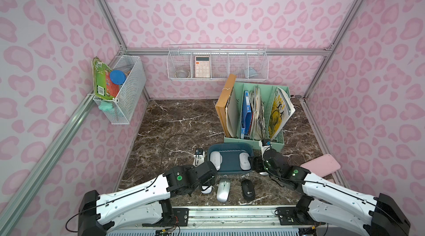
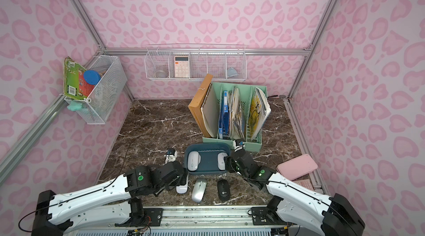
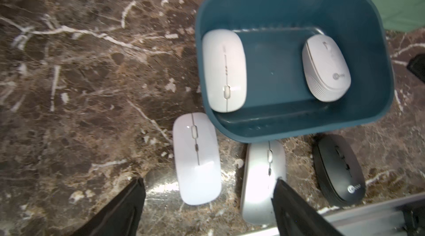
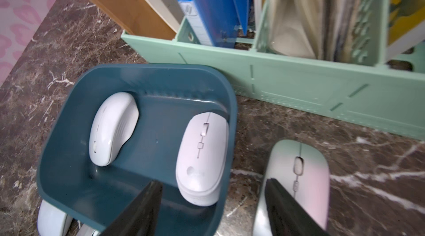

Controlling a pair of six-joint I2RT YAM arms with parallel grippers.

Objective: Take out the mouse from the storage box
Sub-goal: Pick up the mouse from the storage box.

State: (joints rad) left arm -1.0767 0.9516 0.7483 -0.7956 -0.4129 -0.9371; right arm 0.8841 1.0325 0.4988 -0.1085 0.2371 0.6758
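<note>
A: Where is the storage box [image 1: 230, 161]?

B: The storage box [image 2: 208, 161] sits at lower centre in both top views, on the marble surface [image 1: 174, 122], just in front of the mint-green organiser [image 1: 239, 140]. Its long axis runs left to right across the frame.

A: And the mice in it?

B: Two. A flat white mouse [image 1: 215, 159] lies along the box's left end and a logo mouse [image 1: 244, 160] along its right end, with bare floor between them. Each has its long axis crosswise to the box, running up and down the frame.

A: Which way do they point?

B: Opposite ways. In the left wrist view the flat white mouse [image 3: 224, 70] has its wheel at the end away from the organiser. The logo mouse [image 3: 326, 68] has its wheel toward the organiser, a little skewed.

A: The fingers?

B: The left fingers [image 3: 124, 209] stand wide apart and hold nothing. They are above a white mouse [image 3: 196, 159] and a silver mouse [image 3: 257, 172] that lie on the surface in front of the box; a black mouse [image 3: 338, 168] lies beside those. The right fingers [image 4: 142, 211] are apart as well. One is over the box's floor and the other over a two-tone mouse [image 4: 303, 165] lying outside the right wall, with the logo mouse [image 4: 202, 159] showing between them, not touched.
</note>
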